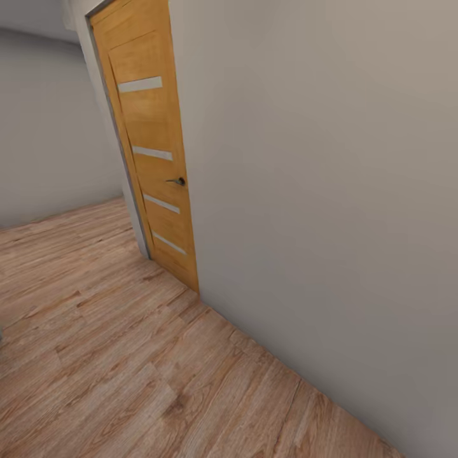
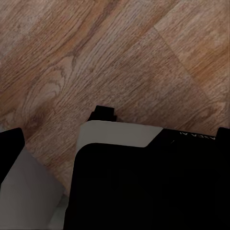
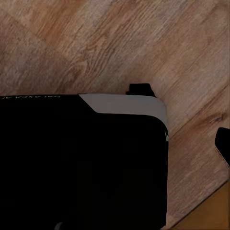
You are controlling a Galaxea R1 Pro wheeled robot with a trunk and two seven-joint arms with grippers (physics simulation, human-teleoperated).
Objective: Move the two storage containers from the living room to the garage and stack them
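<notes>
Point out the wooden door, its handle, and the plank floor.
wooden door [image 1: 149, 121], head view, on the upper orange panel between two pale strips.
door handle [image 1: 178, 182], head view, on the dark lever at the door's right edge.
plank floor [image 1: 95, 356], head view, on bare boards.

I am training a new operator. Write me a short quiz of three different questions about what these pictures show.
1. True or false: the door is wooden with pale horizontal strips.
2. What floor lies under the robot: A concrete, B wood planks, C carpet?
3. Fill in: the door handle sits near the edge beside the grey ____.

Key: 1 true; 2 B; 3 wall.
</notes>
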